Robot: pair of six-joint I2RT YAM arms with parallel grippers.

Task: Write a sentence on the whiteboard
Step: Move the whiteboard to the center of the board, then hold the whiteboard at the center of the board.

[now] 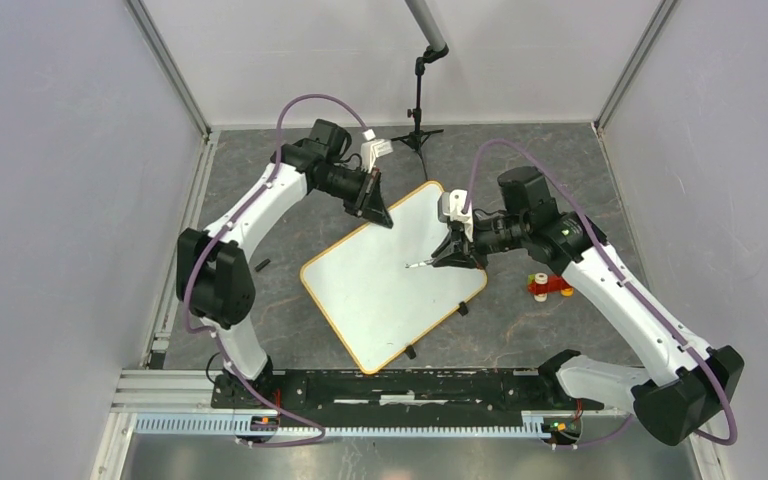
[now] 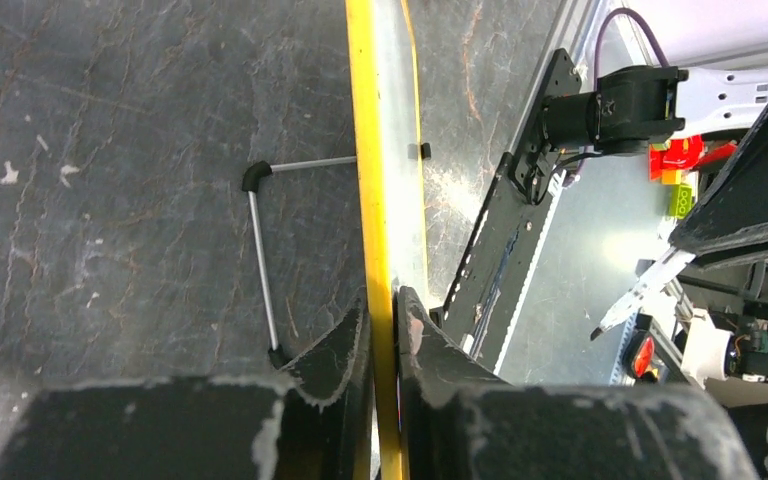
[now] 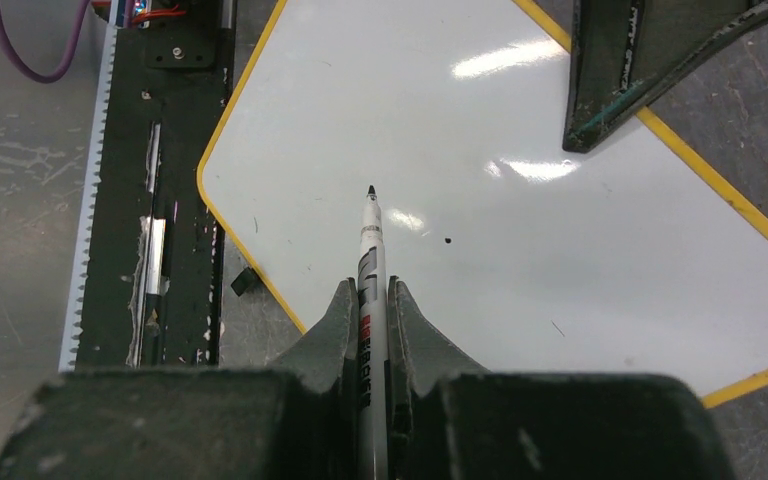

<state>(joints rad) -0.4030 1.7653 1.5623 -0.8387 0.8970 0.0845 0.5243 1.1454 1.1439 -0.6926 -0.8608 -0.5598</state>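
Note:
The whiteboard point(image 1: 380, 285) lies tilted on the grey floor, white with a yellow-orange rim and black clips. No sentence shows on it; only a small black dot point(image 3: 447, 240) is on the surface. My left gripper point(image 1: 378, 212) is shut on the board's far rim, seen edge-on in the left wrist view point(image 2: 378, 200). My right gripper point(image 1: 452, 254) is shut on a white marker point(image 3: 371, 250) with its black tip uncapped. It holds the marker over the middle of the board point(image 3: 520, 200), tip well clear of the surface, not touching it.
A small red-and-orange toy point(image 1: 548, 286) lies right of the board. A black stand point(image 1: 418, 110) rises at the back. A black rail point(image 1: 400, 388) runs along the near edge. A small black piece point(image 1: 261, 265) lies left of the board. A wire prop point(image 2: 260, 240) shows under the board.

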